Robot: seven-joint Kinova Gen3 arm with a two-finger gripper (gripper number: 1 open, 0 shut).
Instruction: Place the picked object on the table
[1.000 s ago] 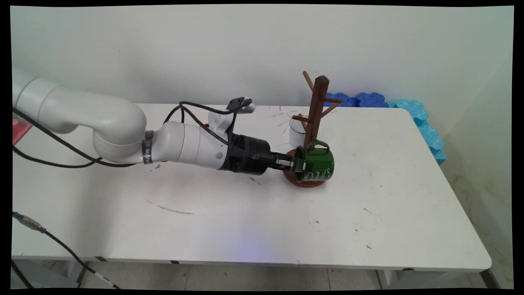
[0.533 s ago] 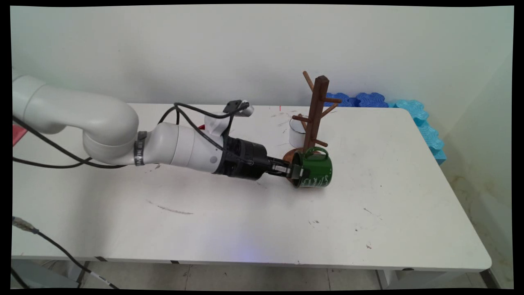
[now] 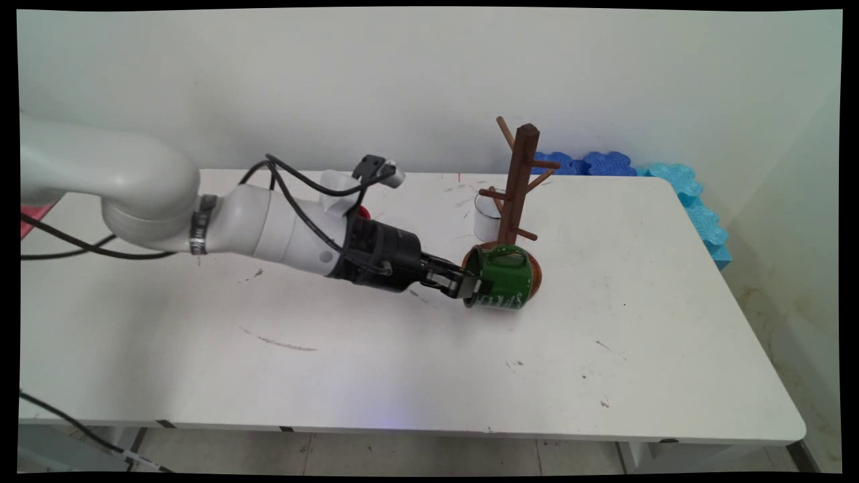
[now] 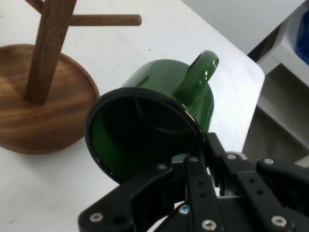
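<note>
A green enamel mug [image 3: 501, 277] lies on its side in my black gripper [image 3: 471, 286], mouth toward the hand and handle up. The gripper is shut on the mug's rim. The mug hangs low in front of the round base of a brown wooden mug tree [image 3: 518, 180]. In the hand view the green mug [image 4: 159, 121] fills the middle with its dark rim clamped in the gripper [image 4: 193, 154], one finger inside the mouth. The mug tree's base [image 4: 43, 106] and post lie to the left there. A white mug [image 3: 484, 217] stands behind the tree's post.
Blue foam blocks [image 3: 607, 164] lie along the wall at the table's far right corner, with lighter blue ones [image 3: 698, 208] down the right edge. A small red thing [image 3: 363, 212] shows just behind the arm's wrist. The table's right edge [image 3: 758, 322] is near.
The arm has drawn back to the left, carrying the green mug left and slightly toward the near side, away from the tree's post. The mug has tilted a little more.
</note>
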